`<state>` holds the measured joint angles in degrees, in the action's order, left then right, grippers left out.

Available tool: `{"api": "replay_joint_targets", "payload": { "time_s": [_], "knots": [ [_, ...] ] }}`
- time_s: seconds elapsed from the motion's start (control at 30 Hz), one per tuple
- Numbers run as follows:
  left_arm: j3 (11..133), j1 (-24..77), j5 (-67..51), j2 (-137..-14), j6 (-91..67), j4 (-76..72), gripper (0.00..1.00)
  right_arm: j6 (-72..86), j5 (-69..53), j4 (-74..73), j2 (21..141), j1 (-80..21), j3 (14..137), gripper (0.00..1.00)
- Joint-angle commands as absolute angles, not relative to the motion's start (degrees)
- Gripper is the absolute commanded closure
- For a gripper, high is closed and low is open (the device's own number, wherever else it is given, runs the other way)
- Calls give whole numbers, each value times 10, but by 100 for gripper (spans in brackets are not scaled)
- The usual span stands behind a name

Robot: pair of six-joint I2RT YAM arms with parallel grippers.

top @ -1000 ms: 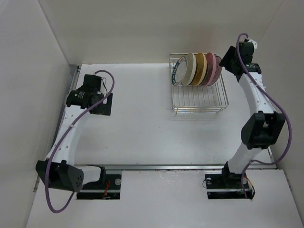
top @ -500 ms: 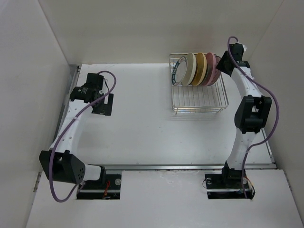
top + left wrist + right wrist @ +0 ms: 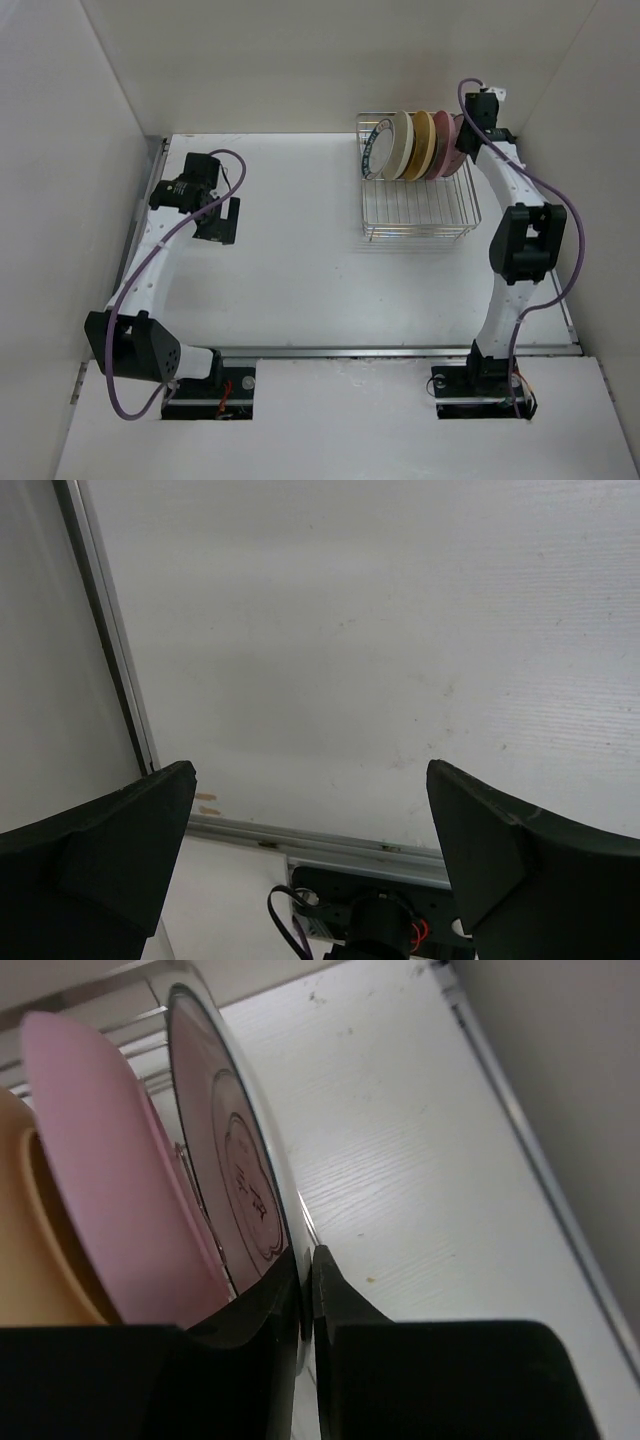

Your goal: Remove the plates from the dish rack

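No legible text; printed design on plate too blurred.

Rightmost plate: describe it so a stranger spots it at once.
The dish rack sits far right on the table, plates standing on edge. The end plate, right of the pink plate, has the right gripper on its rim; it alone shows a glossy front with a printed design in the middle.

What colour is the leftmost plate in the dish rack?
The leftmost plate is white with a teal patterned ring near the rim, clearest in the top external view.
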<state>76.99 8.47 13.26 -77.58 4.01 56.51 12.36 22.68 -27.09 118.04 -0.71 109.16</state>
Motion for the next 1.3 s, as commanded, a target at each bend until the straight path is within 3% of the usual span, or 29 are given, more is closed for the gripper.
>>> {"api": "replay_joint_targets", "payload": {
  "time_s": [0.0,0.27,0.4,0.5,0.57,0.67,0.77,1.0,1.27],
  "knots": [
    [795,82,116,-747,39,581,0,60,335,-204,1065,-25,1111,100],
    [790,82,89,-713,49,581,0,-31,567,-228,982,-94,1154,100],
    [785,82,89,-701,49,581,0,-25,552,-210,893,-203,1087,100],
    [773,82,89,-701,49,576,0,23,393,-171,831,-269,980,100],
    [773,82,105,-701,49,576,0,67,212,-164,840,-302,946,100],
    [773,82,115,-694,49,576,0,131,6,-158,894,-327,959,100],
    [773,76,115,-688,44,576,0,178,-137,-141,1022,-354,994,100],
    [762,70,115,-688,44,570,0,287,-335,-91,1225,-378,1083,100],
    [762,70,110,-688,49,565,0,342,-358,-61,1335,-390,1098,99]
  ]
}}
